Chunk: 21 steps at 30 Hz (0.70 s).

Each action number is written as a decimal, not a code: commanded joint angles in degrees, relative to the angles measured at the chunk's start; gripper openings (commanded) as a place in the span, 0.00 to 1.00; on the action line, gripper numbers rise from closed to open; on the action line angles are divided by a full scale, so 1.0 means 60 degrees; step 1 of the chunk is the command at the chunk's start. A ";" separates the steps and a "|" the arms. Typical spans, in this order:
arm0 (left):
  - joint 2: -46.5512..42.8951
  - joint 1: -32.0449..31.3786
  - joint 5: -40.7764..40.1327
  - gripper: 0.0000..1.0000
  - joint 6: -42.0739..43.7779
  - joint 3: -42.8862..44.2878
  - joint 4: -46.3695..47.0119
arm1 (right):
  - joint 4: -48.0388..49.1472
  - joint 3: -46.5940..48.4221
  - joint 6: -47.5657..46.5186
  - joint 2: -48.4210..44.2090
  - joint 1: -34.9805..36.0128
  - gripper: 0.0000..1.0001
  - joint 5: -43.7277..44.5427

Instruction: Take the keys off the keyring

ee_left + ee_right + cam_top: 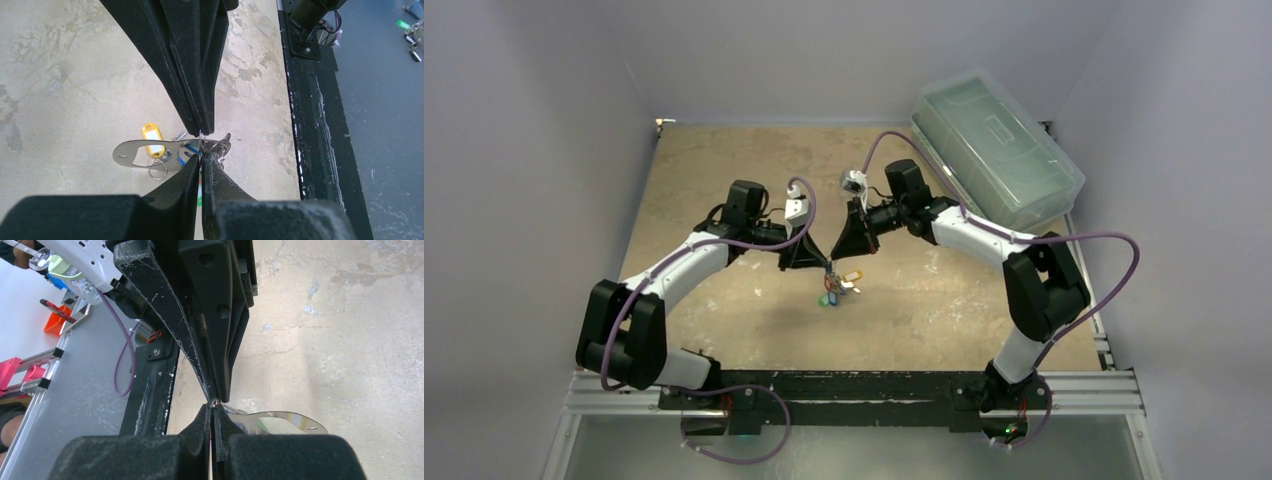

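The left claw (202,160) is pressed together. Tip to tip against it, the right claw (202,129) is pressed together too. Each seems to me to nip the same thin wire loop (201,144), a bright hair of metal running between the matte black, scuffed, wedge-shaped fingers (175,185). Just beside the pinch on one side cluster the keys (221,146), small, silvery and jumbled. On the other side juts the keyring (131,152), a flat, polished plate of pale steel with a rounded end, and a glossy yellow tag (151,140) and a blue tag (189,149) lie against it. The whole bunch hangs together at the claws, seemingly lifted off the tabletop (75,75), which is mottled, stained beige. I'd judge the job barely under way: the grip is made, but every key I can see in this bunch is joined to the ring, and the working free is all left to do.
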 commanded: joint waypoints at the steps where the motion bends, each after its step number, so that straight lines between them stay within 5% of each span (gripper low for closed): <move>1: -0.0177 0.0091 0.0455 0.01 -0.0079 -0.0165 0.0555 | 0.1271 -0.0237 0.0632 -0.0514 -0.0021 0.00 -0.0272; 21: 0.0247 -0.0003 0.0636 0.00 0.0058 -0.0275 0.0620 | 0.5212 -0.1631 0.3516 -0.0461 -0.0141 0.00 -0.0420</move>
